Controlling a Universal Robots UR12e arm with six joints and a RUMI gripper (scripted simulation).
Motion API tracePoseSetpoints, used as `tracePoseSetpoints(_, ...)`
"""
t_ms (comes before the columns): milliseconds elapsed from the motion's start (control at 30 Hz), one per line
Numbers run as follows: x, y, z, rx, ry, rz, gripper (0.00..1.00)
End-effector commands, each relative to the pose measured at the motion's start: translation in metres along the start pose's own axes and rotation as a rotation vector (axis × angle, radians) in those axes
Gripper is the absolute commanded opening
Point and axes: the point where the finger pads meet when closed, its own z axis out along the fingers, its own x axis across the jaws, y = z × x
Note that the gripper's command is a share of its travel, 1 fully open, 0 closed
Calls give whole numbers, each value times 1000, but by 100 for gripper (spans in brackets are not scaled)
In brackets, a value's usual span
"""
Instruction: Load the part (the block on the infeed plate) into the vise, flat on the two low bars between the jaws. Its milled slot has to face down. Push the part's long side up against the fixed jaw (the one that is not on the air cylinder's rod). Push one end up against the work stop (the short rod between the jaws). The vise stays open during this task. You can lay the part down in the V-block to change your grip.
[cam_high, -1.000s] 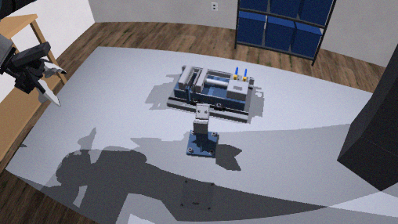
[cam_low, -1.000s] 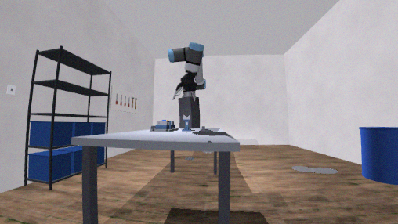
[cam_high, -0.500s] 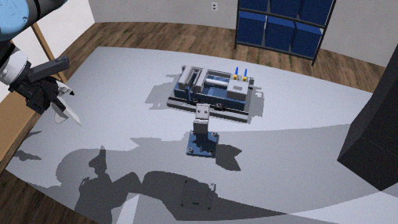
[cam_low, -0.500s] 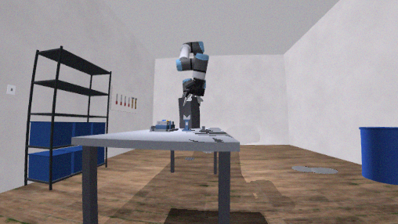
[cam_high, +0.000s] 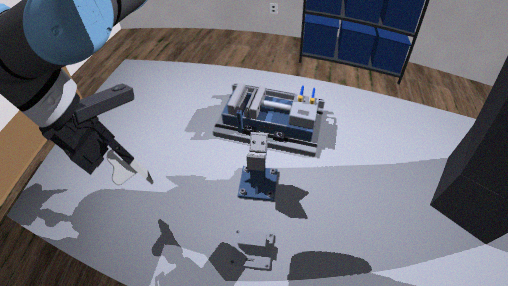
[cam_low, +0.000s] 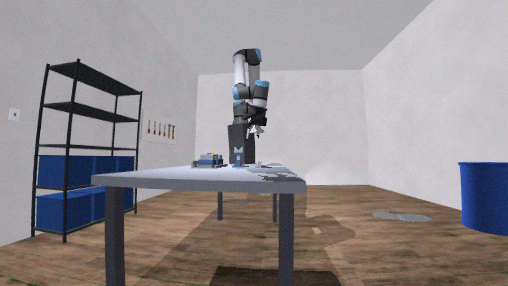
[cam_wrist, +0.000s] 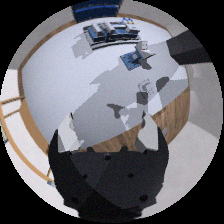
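Note:
My gripper (cam_high: 129, 169) (cam_low: 255, 129) (cam_wrist: 107, 112) is open and empty, hanging high over the left part of the grey table (cam_high: 380, 210) (cam_low: 201, 175). The infeed plate (cam_high: 256, 261) (cam_wrist: 145, 91) lies near the table's front edge in the arm's shadow. A small grey piece (cam_high: 270, 239) on it looks like the part, but it is too small and dark to tell how it lies. The V-block (cam_high: 258, 165) (cam_low: 239, 159) (cam_wrist: 136, 56) stands on a blue base mid-table. The vise (cam_high: 270, 114) (cam_low: 209, 160) (cam_wrist: 107, 30) sits behind it, jaws apart.
A black shelf with blue bins (cam_high: 362, 32) (cam_low: 75, 190) stands beyond the table. A tall dark block (cam_high: 475, 165) rises at the table's right. A wooden bench (cam_high: 15, 150) is at the left. A blue barrel (cam_low: 484, 202) stands on the floor.

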Motion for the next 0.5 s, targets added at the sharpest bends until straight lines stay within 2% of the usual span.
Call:
tracePoseSetpoints(0, 33, -6, 2, -46, -37, -78, 100)
tracePoseSetpoints(467, 154, -39, 7, -124, -115, -326, 100)
